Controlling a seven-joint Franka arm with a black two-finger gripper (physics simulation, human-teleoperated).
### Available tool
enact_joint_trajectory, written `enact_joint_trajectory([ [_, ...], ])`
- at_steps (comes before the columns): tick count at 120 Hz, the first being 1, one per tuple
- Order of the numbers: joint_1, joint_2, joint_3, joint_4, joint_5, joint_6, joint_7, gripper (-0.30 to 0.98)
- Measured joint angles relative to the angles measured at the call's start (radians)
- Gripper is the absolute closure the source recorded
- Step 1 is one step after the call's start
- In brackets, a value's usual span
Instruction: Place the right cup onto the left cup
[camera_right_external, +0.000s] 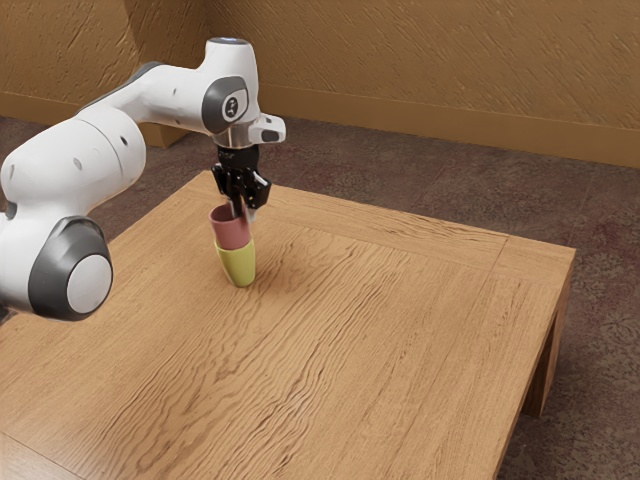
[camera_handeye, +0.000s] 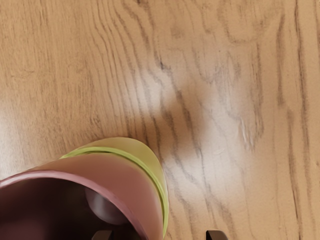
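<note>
In the exterior view, the green cup (camera_right_external: 238, 264) is seen standing upright on the wooden table (camera_right_external: 380, 330). The pink cup (camera_right_external: 232, 231) is set mouth up in the green cup's opening, its lower part hidden by the green rim and its upper part left standing above it. The gripper (camera_right_external: 244, 212) is held pointing down, directly over the green cup, with its tips reaching to the pink cup's rim. The jaws are parted, one inside the pink cup's mouth and the other outside its wall, and nothing is gripped. The white arm (camera_right_external: 170, 95) is extended above the green cup from the exterior view's left. Beyond the green cup and the table, a brown wall (camera_right_external: 400, 60) and a dark, mottled floor (camera_right_external: 480, 165) can be made out.

In the wrist view, the pink cup is again found nested in the green cup, whose rim is wrapped around the pink wall. The dark inside of the pink cup is partly shown. The jaws of the gripper (camera_handeye: 159, 235) are spread wide, with the pink wall passing between them unpinched. A soft shadow is cast on the table beside the green cup.
</note>
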Motion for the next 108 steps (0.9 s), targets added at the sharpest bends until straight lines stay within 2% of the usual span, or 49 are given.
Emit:
enact_joint_trajectory([
  [27, -0.008, -0.024, -0.001, 0.0, -0.004, -0.01, 0.002, 0.38],
  [48, -0.038, -0.11, 0.0, -0.027, -0.007, -0.02, -0.001, 0.3],
  [73, -0.091, -0.316, 0.004, -0.289, -0.029, -0.011, -0.004, 0.11],
  [100, -0.176, -0.54, 0.017, -0.579, -0.029, 0.022, -0.026, 0.04],
  [108, -0.221, -0.593, 0.05, -0.646, -0.027, 0.029, -0.037, 0.03],
])
